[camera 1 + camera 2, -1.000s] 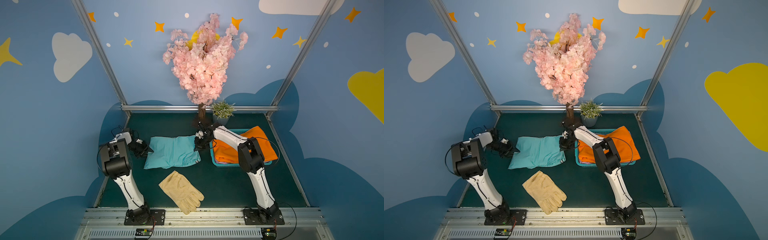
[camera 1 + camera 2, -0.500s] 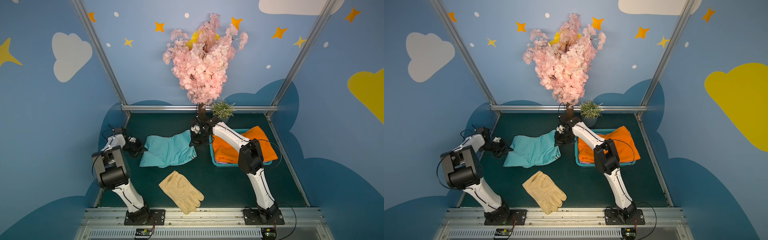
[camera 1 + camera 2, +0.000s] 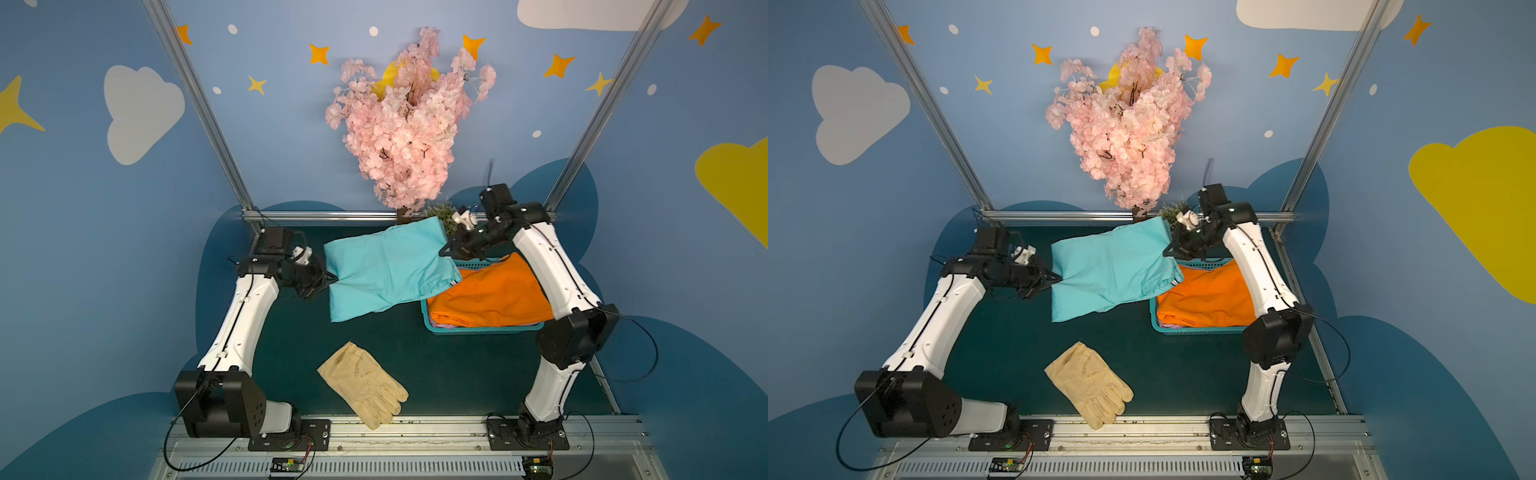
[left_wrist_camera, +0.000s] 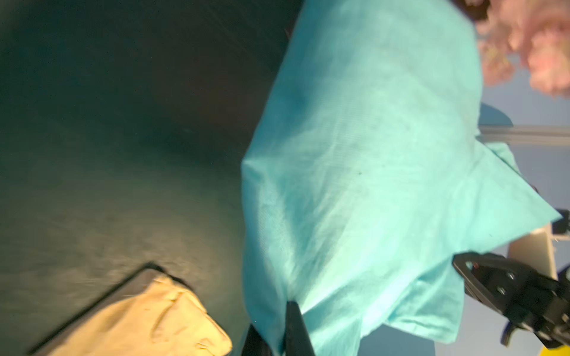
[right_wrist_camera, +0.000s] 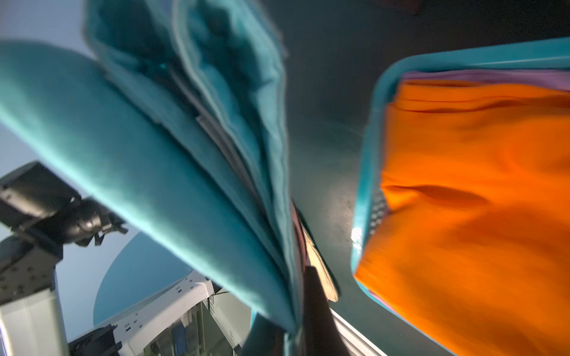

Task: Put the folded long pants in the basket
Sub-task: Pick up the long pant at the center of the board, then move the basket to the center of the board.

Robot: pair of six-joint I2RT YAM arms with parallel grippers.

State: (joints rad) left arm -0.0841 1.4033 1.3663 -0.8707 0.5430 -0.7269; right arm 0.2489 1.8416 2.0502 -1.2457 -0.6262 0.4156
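Observation:
The turquoise folded long pants (image 3: pixel 386 266) (image 3: pixel 1111 266) hang stretched above the table between both grippers. My left gripper (image 3: pixel 328 277) (image 3: pixel 1054 277) is shut on their left edge; in the left wrist view the cloth (image 4: pixel 370 154) is pinched at the gripper (image 4: pixel 277 333). My right gripper (image 3: pixel 446 251) (image 3: pixel 1169 251) is shut on the right edge, and its wrist view shows the layers (image 5: pixel 154 154) fanning out from the gripper (image 5: pixel 296 323). The pants' right end overlaps the teal basket (image 3: pixel 469 330) (image 5: pixel 367 172). Orange pants (image 3: pixel 490 297) (image 5: pixel 478 200) lie in it over lilac ones (image 5: pixel 493 75).
A cream work glove (image 3: pixel 363 384) (image 4: pixel 148 320) lies on the dark green table near the front rail. A pink blossom tree (image 3: pixel 407 120) and a small potted plant (image 3: pixel 446 214) stand at the back, just behind the right gripper. Metal frame posts border the table.
The left gripper has shut on the turquoise pants' left edge. Both arms have lifted the pants off the table and carried them right, toward the basket.

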